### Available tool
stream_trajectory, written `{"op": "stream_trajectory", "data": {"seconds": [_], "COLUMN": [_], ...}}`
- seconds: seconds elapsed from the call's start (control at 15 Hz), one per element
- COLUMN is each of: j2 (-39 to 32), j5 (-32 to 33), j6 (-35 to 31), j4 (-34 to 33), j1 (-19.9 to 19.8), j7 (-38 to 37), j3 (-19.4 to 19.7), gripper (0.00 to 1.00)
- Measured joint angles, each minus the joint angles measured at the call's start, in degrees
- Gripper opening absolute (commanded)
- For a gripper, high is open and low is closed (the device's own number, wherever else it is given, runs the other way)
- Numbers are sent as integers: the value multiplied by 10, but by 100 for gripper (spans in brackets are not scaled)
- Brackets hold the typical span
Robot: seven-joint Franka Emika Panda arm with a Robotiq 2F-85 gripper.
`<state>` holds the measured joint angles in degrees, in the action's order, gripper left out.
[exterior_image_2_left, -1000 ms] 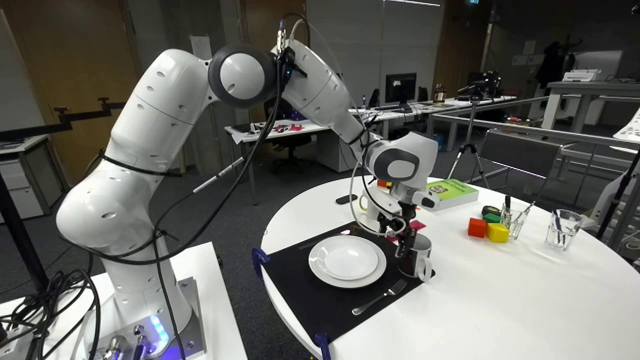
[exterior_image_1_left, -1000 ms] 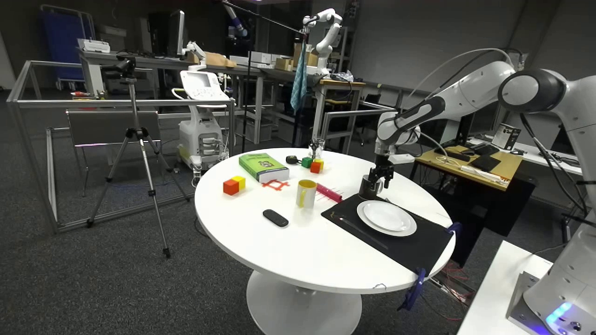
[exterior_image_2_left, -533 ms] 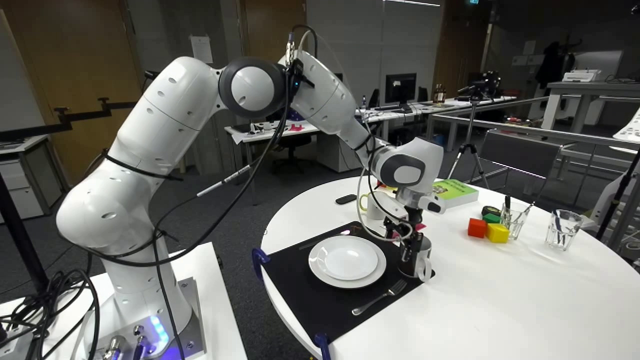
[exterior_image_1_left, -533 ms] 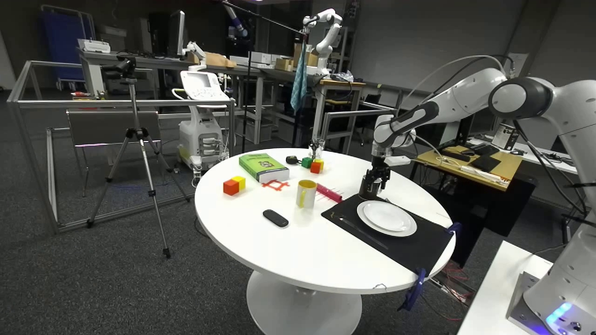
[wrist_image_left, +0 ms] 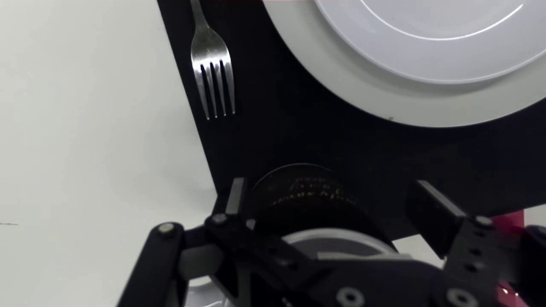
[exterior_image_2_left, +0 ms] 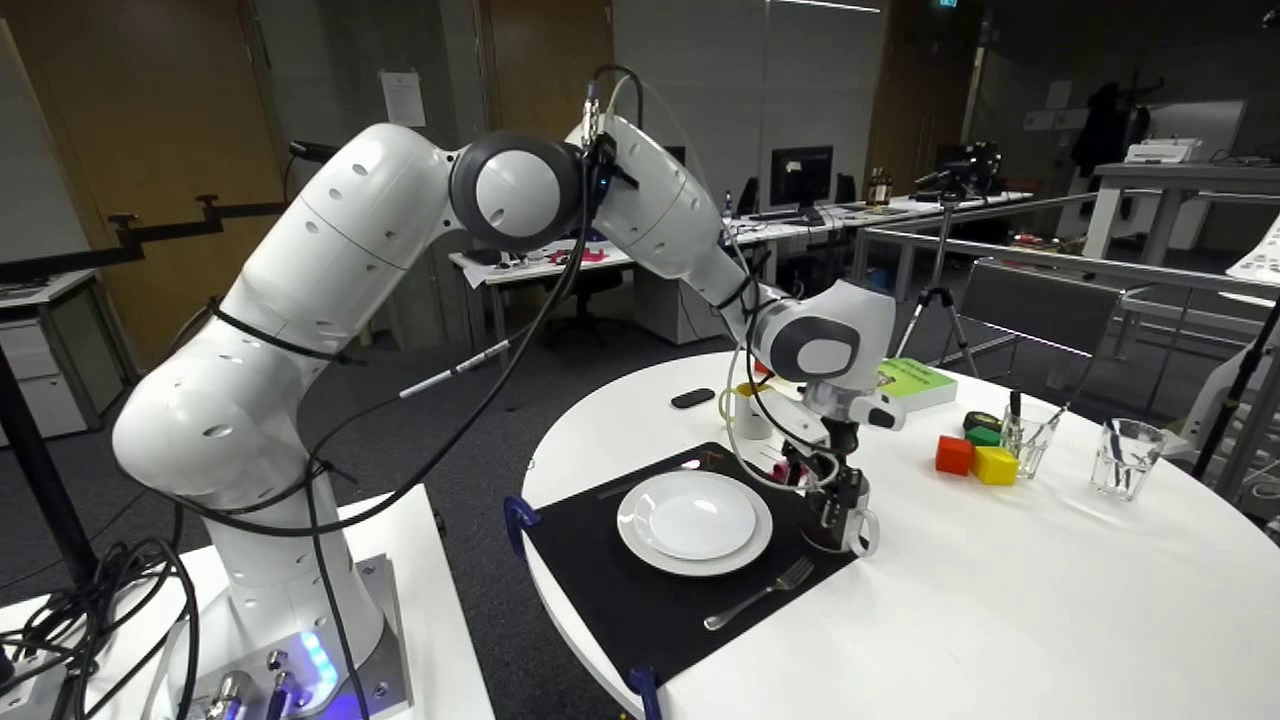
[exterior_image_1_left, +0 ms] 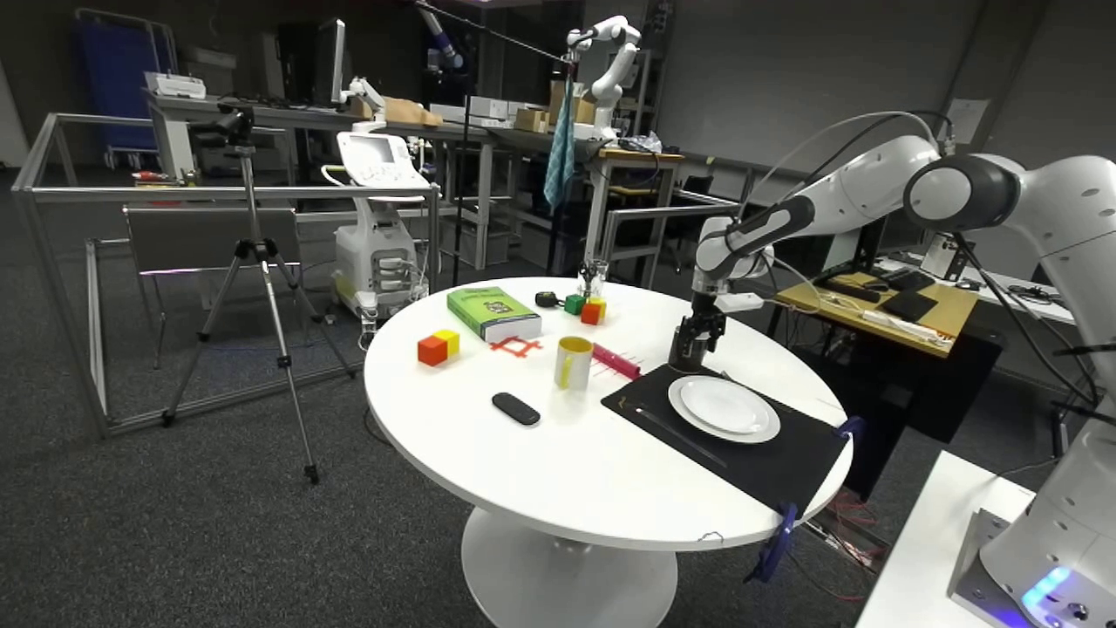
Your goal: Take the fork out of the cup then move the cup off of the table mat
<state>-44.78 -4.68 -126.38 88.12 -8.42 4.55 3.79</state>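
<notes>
The fork [wrist_image_left: 213, 51] lies flat on the black table mat [wrist_image_left: 298, 128], beside the plate and outside the cup. Near the mat's far corner stands the cup [wrist_image_left: 298, 200], upright, dark with gold lettering and a pale rim; its white handle [exterior_image_2_left: 868, 535] points outward. My gripper [wrist_image_left: 337, 198] is lowered around the cup with its jaws wide apart. The left finger [wrist_image_left: 236, 196] sits close against the cup's side; whether it touches is unclear. A gap separates the right finger [wrist_image_left: 435, 204] from the cup. The gripper body hides most of the cup's mouth.
Stacked white plates [exterior_image_2_left: 695, 562] fill the mat's middle, with a knife [exterior_image_1_left: 680, 436] alongside. A yellow-lined mug [exterior_image_1_left: 571, 371] and a pink piece [exterior_image_1_left: 616, 360] stand near the mat. Glasses [exterior_image_2_left: 1125, 455] and coloured blocks [exterior_image_2_left: 995, 465] lie farther out. Blue clamps [exterior_image_2_left: 518, 522] hold the mat's edge.
My gripper has come down and outward around the cup, staying open. The cup has slid slightly away from the robot's base, toward the mat's edge. The fork has not moved.
</notes>
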Motion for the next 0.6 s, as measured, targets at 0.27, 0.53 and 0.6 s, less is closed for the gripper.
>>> {"op": "stream_trajectory", "data": {"seconds": [0.27,0.53,0.6], "j2": [-5,-11,-11], "j5": [0,0,0], "j6": [-33,-72,-81], "j4": [-1,-2,-2], "j1": [0,0,0], "j7": [0,0,-1], "j3": [2,3,3], "gripper": [100,100,100]}}
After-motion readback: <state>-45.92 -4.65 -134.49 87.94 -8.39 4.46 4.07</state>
